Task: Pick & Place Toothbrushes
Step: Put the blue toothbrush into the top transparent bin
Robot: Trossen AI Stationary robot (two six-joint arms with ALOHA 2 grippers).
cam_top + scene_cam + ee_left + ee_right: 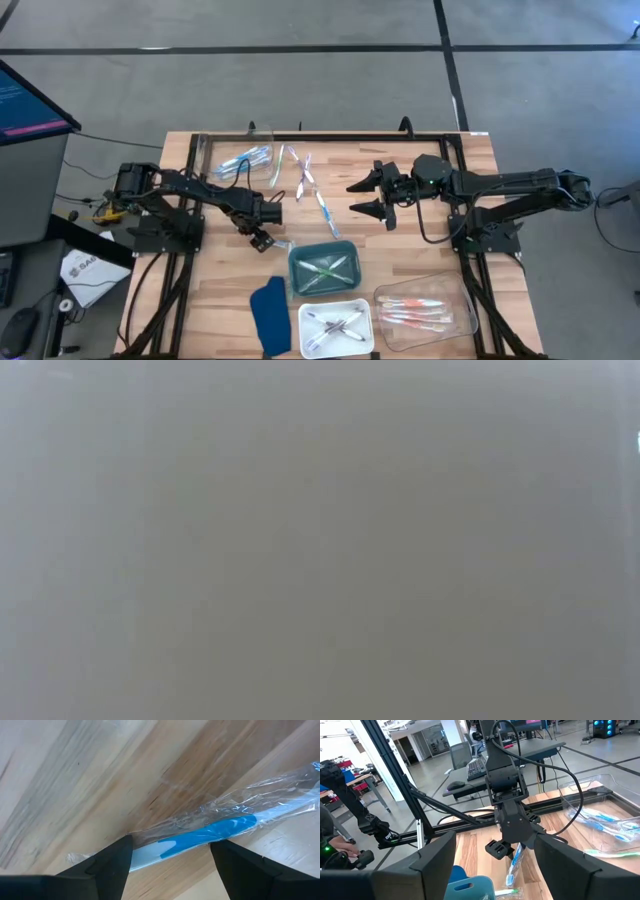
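From above, you have the left gripper (264, 238) low over the wooden table (190, 300), just beside the teal tray (325, 268), on the side toward the left arm's base. That tray holds green toothbrushes (322, 268). Beyond it, toward the far edge, a few loose toothbrushes (312, 185) lie on the bare wood, and a clear bin (240, 158) near them holds blue toothbrushes (245, 160). Nearer than the teal tray sit a white tray (336, 328) with greyish brushes, a clear tray (425, 310) with pink-orange ones, and a dark blue cloth-like piece (269, 313). Your right gripper (370, 197) hovers above the table on the teal tray's far right side, fingers spread wide, nothing between them.

The low view gives you only a flat grey blur.

At the left wrist, both fingers (107, 870) stand well apart, straddling a blue toothbrush in a clear wrapper (210, 832) that lies flat on the wood; whether the fingers touch it you cannot tell.

At the right wrist, you look across at the left gripper (510, 851) with that blue brush (514, 865) beneath it, beside the teal tray's rim (470, 887).
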